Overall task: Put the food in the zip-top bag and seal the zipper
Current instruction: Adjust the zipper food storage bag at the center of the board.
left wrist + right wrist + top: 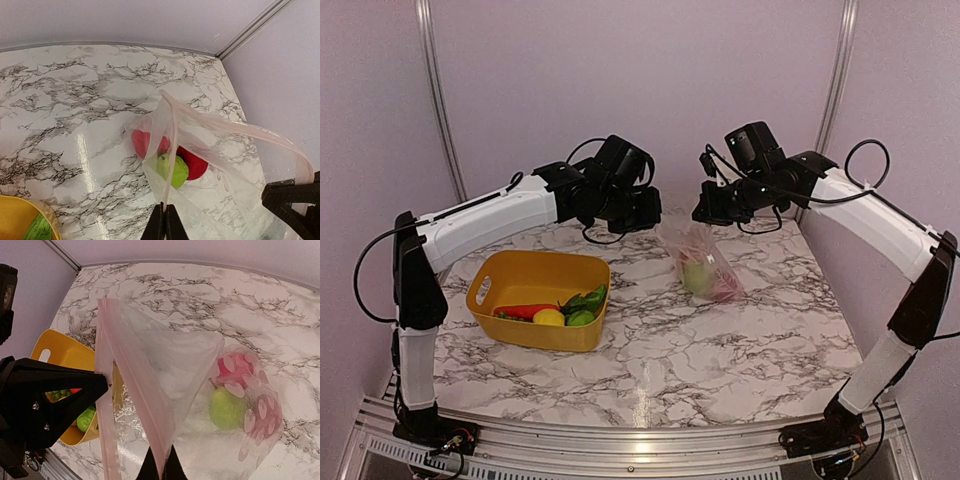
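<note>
While the clear plastic zip-top bag (705,262) rests on the marble-patterned bench (720,345), the left fingers (158,227) are closed on its mouth edge, the right fingers (149,471) on its pinkish zipper strip (131,380); a green toy pear (225,407) and red round toys (232,367) lie inside.

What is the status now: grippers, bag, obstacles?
Left gripper and right gripper both shut on zip-top bag mouth, zipper unsealed. Pear and red pieces inside. Red chili pepper, lemon in yellow basket. Nothing blocking.
</note>
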{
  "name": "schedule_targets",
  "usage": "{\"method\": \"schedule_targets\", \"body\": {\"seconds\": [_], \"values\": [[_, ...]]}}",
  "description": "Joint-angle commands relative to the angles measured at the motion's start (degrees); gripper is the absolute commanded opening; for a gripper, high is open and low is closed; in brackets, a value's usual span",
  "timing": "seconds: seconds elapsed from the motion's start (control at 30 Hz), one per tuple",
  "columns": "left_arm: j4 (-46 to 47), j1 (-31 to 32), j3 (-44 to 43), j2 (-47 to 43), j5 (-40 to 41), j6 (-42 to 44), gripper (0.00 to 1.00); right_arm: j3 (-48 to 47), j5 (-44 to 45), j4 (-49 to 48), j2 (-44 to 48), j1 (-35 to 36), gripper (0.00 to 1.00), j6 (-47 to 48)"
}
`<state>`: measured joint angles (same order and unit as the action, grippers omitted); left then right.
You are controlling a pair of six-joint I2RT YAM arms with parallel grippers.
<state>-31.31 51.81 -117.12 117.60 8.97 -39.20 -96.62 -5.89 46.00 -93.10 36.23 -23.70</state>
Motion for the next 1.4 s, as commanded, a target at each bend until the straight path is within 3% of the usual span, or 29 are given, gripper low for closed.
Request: {"method": "schedule_targets", "body": {"seconds": [0.0, 0.3, 0.53, 0.63, 0.73, 0.87, 0.97, 1.13, 1.37], "values": [[0.88, -0.19, -3.77, 0.63, -2.27, 0.14, 0.0, -2.8, 0.71, 0.81, -0.51, 0.48, 0.0, 0.78], [11.4, -0.01, -0.35, -5.5, -6.83, -5.79, 0.0, -10.26, 9.93, 7.64, -2.65, -2.55, 0.0, 3.17], [12.51, -0.13, 0.58, -3.44, -11.8, -6.85, 0.02, -12.97, 8.65, 8.57, -3.03, -6.26, 0.0, 5.05], [16.38, -0.46, 0.26, -3.17, -16.26, -4.34, 0.48, -12.34, 9.38, 8.35, -2.92, -6.48, 0.0, 4.98], [21.46, -1.06, 1.58, -4.53, -21.7, -3.47, 0.74, -11.83, 8.91, 7.57, -2.66, -6.65, 0.0, 4.53], [19.04, -1.21, 5.69, -9.78, -17.72, 2.95, 0.86, -8.99, 6.86, 5.38, -1.5, -6.29, 0.0, 3.2], [17.25, -2.56, 15.13, -16.55, -13.62, 5.0, 0.98, -4.94, 5.08, 3.41, -0.18, -5.47, 0.0, 2.55], [10.8, -7.69, 31.26, -26.63, -9.32, 4.33, 0.99, 0.06, 3.11, 0.69, 0.74, -3.75, 0.0, 1.54], [-2.05, -9.16, 41.66, -34.73, -3.3, 15.02, 0.99, -0.4, 1.43, -0.65, -0.95, -2.12, 0.0, 1.79]]}}
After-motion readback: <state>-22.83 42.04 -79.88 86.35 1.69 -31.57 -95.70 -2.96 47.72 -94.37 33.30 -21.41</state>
